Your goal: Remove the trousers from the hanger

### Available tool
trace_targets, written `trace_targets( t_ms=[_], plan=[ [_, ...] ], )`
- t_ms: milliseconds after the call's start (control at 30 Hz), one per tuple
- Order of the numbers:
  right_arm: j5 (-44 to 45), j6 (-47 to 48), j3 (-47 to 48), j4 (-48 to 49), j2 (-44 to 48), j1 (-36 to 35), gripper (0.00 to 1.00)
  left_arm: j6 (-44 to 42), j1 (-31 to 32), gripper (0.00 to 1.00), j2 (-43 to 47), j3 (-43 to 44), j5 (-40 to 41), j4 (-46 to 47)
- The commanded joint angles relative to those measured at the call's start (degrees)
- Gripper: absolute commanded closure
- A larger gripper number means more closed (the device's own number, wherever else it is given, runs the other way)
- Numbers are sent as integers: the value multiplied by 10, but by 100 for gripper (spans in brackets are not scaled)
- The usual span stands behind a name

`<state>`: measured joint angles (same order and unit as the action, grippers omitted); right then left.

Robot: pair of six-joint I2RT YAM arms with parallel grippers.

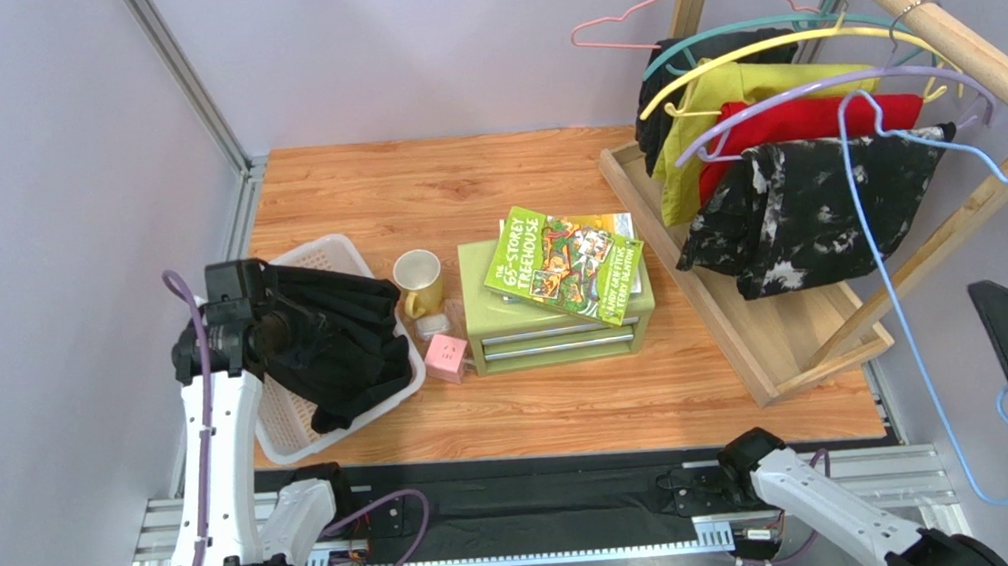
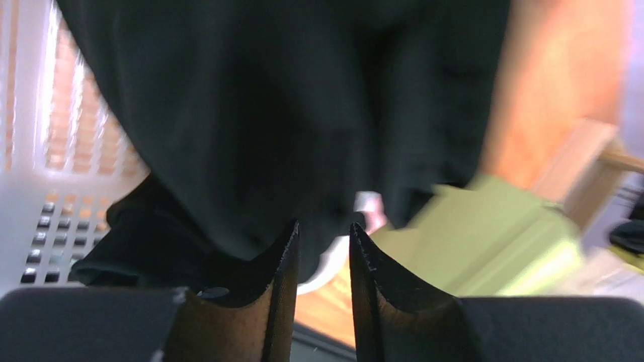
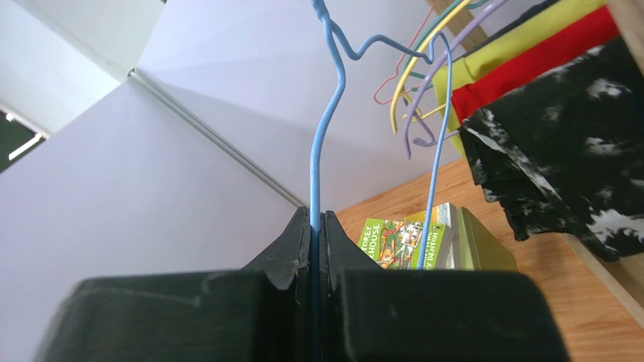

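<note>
We log stacked books, top cover reading "Storey Treehouse", lying on a green drawer box; beside it a yellow mug and a pink cube. The surface is a wooden tabletop enclosed by pale walls. On the wooden rack at right hang the trousers: plain black, yellow-green, red, and black with white speckles, each on a hanger. One black pair drapes over the white basket. The left gripper hovers at that cloth, fingers slightly parted. The right gripper, raised, pinches an empty blue hanger.
</note>
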<state>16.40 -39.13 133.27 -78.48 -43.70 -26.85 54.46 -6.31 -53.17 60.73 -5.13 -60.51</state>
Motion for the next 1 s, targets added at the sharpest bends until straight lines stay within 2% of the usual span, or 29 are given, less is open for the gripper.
trace_targets(
  t_ms=[0, 67, 233, 400, 500, 633, 800, 967],
  plan=[
    [120, -62, -30, -169, 9, -13, 100, 39, -4, 65, 16, -65, -24, 3],
    [133, -65, -24, -171, 8, -14, 100, 38, -8, 70, 4, -74, -14, -7],
    [170, -73, -29, -171, -17, -15, 100, 21, -34, 70, -24, -102, 20, -14],
    [199, -99, -74, -171, -44, -16, 100, 0, -45, 70, -49, -104, 49, -1],
    [203, -100, -66, -171, -82, -16, 100, -22, -48, 70, -87, -80, 92, -18],
    [233, -87, -71, -169, -107, -17, 100, -86, -49, 70, -123, -55, 173, 4],
    [256, -56, -69, -171, -123, -16, 100, -151, -49, 71, -162, -12, 194, 33],
    [246, -29, -53, -171, -118, -16, 100, -139, -49, 71, -195, 18, 178, 25]
  ],
)
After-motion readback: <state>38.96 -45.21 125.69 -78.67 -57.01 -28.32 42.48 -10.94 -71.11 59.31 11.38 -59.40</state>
